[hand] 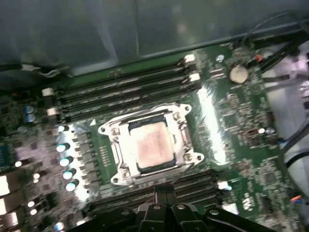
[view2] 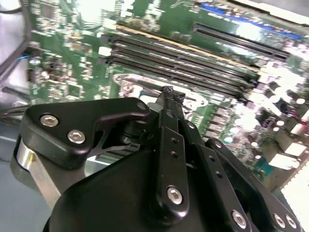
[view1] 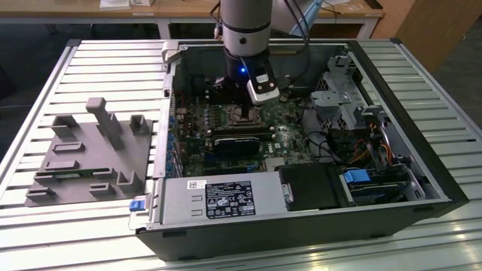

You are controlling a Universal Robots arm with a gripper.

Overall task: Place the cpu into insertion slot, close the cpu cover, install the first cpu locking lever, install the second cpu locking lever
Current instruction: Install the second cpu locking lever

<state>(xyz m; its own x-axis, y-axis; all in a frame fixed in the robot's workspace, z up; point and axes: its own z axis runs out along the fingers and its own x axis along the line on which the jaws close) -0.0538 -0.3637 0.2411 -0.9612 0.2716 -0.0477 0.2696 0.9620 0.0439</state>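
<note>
The open case (view1: 301, 147) lies on the surface (view1: 113, 62), with a fixture block (view1: 90, 158) beside it toward the exterior view's left. Inside, the power supply (view1: 218, 200) sits along the near edge and the drive cage (view1: 346, 101) toward the right. The cpu (hand: 150, 146) sits in the slot (hand: 113, 147), framed by the cover (hand: 181, 123), between memory slots (hand: 125, 89). The pincer (view1: 242, 107) hangs just above it.

One cpu (hand: 150, 146) sits in one insertion slot (hand: 118, 170), under one cpu cover (hand: 179, 117). One gripper (hand: 161, 189) is present. One power supply box (view1: 218, 199) is installed.
</note>
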